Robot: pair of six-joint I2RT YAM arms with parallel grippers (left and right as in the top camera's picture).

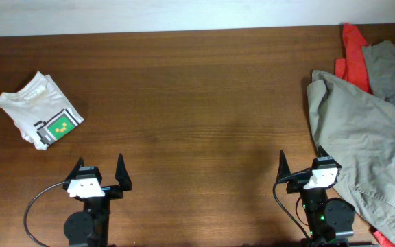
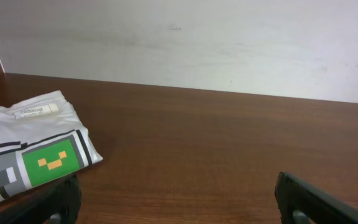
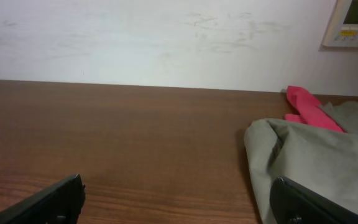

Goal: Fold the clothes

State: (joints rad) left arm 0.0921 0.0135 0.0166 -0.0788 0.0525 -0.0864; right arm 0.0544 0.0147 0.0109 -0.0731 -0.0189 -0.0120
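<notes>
The large khaki garment point(image 1: 362, 137) lies crumpled in a heap at the right end of the table; it also shows in the right wrist view point(image 3: 309, 162). My right gripper point(image 1: 300, 161) is open and empty at the table's front, its right finger beside the garment's left edge. In its own view the gripper point(image 3: 179, 199) frames bare wood. My left gripper point(image 1: 100, 166) is open and empty at the front left, and in its own view point(image 2: 179, 199) nothing lies between the fingers.
A small folded white T-shirt with a green square print point(image 1: 40, 110) lies at the left, also in the left wrist view point(image 2: 33, 149). A red garment point(image 1: 352, 55) lies under the khaki heap at the back right. A pale wall runs behind the table.
</notes>
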